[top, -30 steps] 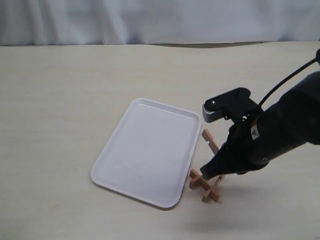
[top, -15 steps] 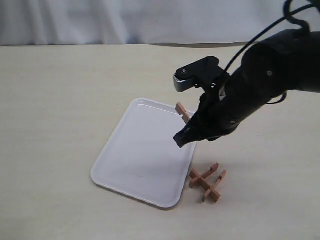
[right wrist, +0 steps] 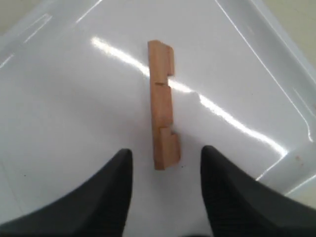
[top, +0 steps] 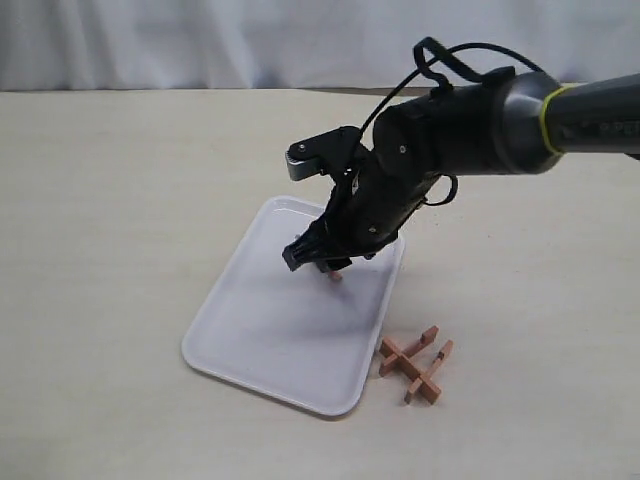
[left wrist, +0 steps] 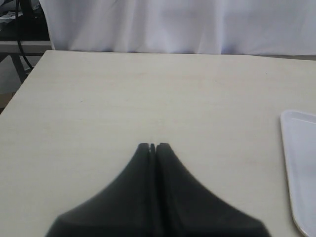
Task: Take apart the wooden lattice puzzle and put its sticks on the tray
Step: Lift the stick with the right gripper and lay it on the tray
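Note:
One notched reddish-brown stick (right wrist: 162,108) lies loose on the white tray (right wrist: 74,98), its near end between the spread fingers of my right gripper (right wrist: 166,149), which is open and holds nothing. In the exterior view that gripper (top: 318,260) hovers low over the tray's (top: 250,330) far half, with only the stick's tip (top: 335,275) showing beneath it. The rest of the wooden lattice puzzle (top: 412,368), three crossed sticks, sits on the table just off the tray's near right corner. My left gripper (left wrist: 153,145) is shut and empty, over bare table.
The pale wooden table (top: 120,200) stretches around the tray, with a white curtain (top: 300,40) behind its far edge. One rim of the tray (left wrist: 296,163) shows at the side of the left wrist view.
My right gripper lifted one stick off the puzzle, carried it left over the tray, then opened; the stick now lies on the tray. Three sticks stay crossed on the table.

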Controlling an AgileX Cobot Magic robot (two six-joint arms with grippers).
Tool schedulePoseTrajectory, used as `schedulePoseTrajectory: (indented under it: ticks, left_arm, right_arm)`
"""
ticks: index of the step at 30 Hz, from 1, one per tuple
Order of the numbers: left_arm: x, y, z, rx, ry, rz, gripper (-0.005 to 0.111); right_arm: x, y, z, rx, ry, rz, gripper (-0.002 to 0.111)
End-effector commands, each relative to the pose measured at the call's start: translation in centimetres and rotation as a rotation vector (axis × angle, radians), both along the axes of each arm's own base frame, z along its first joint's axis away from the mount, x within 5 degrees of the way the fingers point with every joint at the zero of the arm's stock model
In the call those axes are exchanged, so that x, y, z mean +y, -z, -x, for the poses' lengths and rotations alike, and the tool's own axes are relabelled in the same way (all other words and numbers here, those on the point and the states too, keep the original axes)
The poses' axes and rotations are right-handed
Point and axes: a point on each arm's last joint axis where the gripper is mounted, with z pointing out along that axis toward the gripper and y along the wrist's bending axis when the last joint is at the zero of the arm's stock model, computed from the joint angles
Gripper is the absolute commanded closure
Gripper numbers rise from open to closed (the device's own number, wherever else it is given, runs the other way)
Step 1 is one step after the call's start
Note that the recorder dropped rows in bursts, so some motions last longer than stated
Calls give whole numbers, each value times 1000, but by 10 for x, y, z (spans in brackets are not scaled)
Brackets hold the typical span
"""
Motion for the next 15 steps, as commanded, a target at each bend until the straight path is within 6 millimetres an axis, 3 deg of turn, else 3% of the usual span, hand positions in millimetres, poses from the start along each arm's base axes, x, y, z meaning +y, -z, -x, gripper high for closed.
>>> schedulePoseTrajectory:
  ticks: [1,6,9,12,15]
  left_arm:
    - [0,0,0,-6,0,-1,107]
    - [0,0,0,-6,0,-1,107]
    - [0,0,0,-6,0,-1,107]
    - [0,0,0,-6,0,-1,107]
    - [0,0,0,-6,0,-1,107]
  right_arm:
    - [5,-26,-1,-20,-21,-44,52]
    - [-8,-85,34,34,-72,14,58]
    - [-15,-104,57,53,-79,27,58]
    - [-28,-114,95,43,-85,41,58]
    - [-38,-107,129,74,-83,49,58]
